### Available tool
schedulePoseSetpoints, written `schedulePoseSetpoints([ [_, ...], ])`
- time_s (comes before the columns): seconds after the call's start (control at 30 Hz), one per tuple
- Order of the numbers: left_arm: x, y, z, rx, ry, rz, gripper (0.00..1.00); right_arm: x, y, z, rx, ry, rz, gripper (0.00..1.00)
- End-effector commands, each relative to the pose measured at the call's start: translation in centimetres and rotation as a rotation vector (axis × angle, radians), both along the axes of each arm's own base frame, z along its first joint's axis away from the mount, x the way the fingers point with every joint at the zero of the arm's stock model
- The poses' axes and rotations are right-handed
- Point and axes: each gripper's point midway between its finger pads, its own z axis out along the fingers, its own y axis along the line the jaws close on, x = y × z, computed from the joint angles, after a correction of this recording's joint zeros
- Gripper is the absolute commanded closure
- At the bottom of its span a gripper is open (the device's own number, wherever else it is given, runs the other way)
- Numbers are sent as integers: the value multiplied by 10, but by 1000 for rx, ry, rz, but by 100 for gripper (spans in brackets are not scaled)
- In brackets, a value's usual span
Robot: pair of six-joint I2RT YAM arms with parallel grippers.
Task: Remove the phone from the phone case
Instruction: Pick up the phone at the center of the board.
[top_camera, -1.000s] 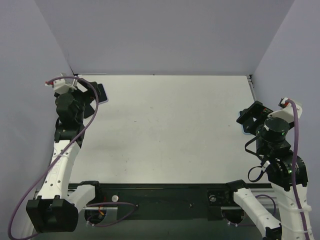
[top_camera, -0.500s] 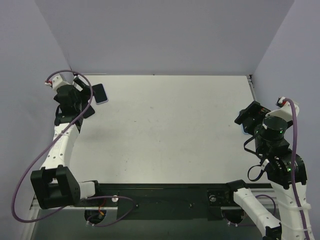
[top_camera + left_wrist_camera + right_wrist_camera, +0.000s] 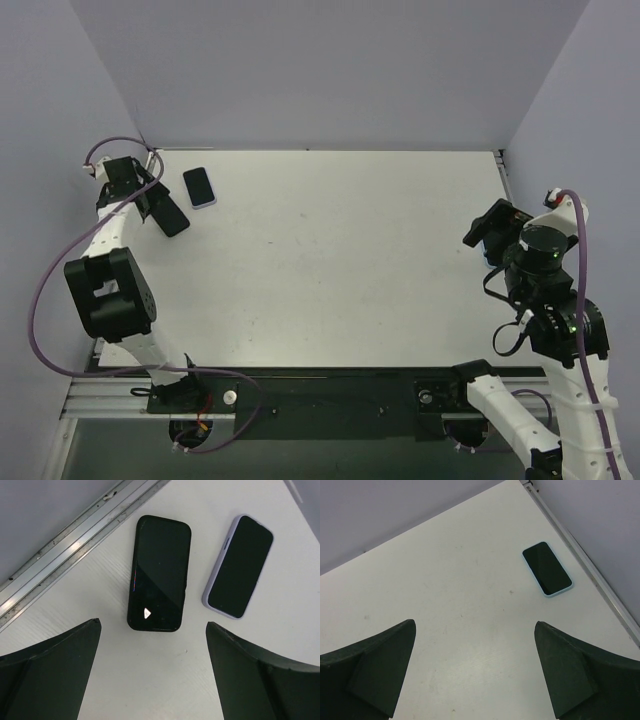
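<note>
Since a second ago the left arm has folded back toward the left wall, drawing the left claw point(image 3: 152, 624) away from the lavender-cased phone point(image 3: 200, 187), which now shows whole from above; the right arm has only edged a little toward the middle of the bench. At mid-depth on the right of the white bench point(image 3: 330, 260), the right claw point(image 3: 475, 623) hangs above the surface with its fingers spread wide and nothing between them. Well beyond it, the blue-cased phone point(image 3: 547, 568) lies flat, screen up, close to the rail along the bench's right edge. Farther back, at the far-left corner, the left claw also stands wide and empty, raised above the bench. Just past its fingertips a black phone point(image 3: 159, 580) lies flat, screen up, near the metal rail point(image 3: 75, 540) at the bench's left edge. The lavender-cased phone lies just beside it on the side away from the rail, apart from it and also screen up. Neither claw touches any phone.
</note>
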Motion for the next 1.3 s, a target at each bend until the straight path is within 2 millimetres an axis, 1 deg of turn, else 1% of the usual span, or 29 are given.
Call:
schedulePoseSetpoints([
  [0.0,23,8,-6,-3,66,-32,3,14,8,2,10,24,28,0],
  [0.03,27,7,-25,-20,109,-41,3,16,10,4,13,25,38,0],
  [0.07,32,7,-21,-23,112,-48,3,21,16,7,25,25,61,0],
  [0.1,34,9,-37,-27,154,-45,3,22,18,9,30,25,71,0],
  [0.13,38,10,-35,-27,164,-39,3,26,23,9,38,34,92,0],
  [0.17,41,11,-42,-26,178,-36,3,28,26,9,39,36,106,0],
  [0.2,48,12,-36,-10,173,-47,3,33,30,9,43,46,118,0],
  [0.23,52,9,-42,7,189,-53,3,35,31,7,37,61,124,0],
  [0.27,57,9,-38,20,196,-65,3,37,33,6,35,76,133,0],
  [0.3,59,6,-49,15,220,-77,3,38,33,5,26,88,134,0],
  [0.33,62,4,-45,16,225,-86,3,39,33,3,20,99,134,0],
  [0.37,63,2,-57,8,254,-96,3,38,32,4,15,100,133,0],
  [0.4,63,1,-54,10,266,-99,3,37,30,2,10,100,122,0],
  [0.43,60,3,-63,14,301,-92,3,36,29,0,4,104,120,0],
  [0.47,62,4,-59,23,298,-90,3,34,26,0,1,96,111,0],
  [0.53,63,5,-60,41,311,-104,3,31,24,-2,-6,87,103,0],
  [0.57,61,6,-61,53,330,-103,3,29,22,-2,-10,82,98,0],
  [0.63,58,9,-63,78,349,-98,3,26,19,-9,-21,85,86,0],
  [0.67,57,9,-65,84,355,-109,3,24,16,-7,-20,66,75,0],
  [0.7,57,9,-68,86,360,-113,3,24,16,-11,-19,67,74,0],
  [0.73,56,10,-68,90,367,-110,3,24,16,-9,-16,51,73,0],
  [0.83,58,10,-75,80,377,-127,3,26,19,-12,-11,52,89,0],
  [0.97,61,3,-82,39,389,-167,3,29,21,-15,-19,64,101,0],
  [1.03,61,-1,-86,17,396,-183,3,30,21,-14,-20,62,99,0],
  [1.27,57,0,-102,-8,435,-207,3,31,24,-12,-5,48,110,0],
])
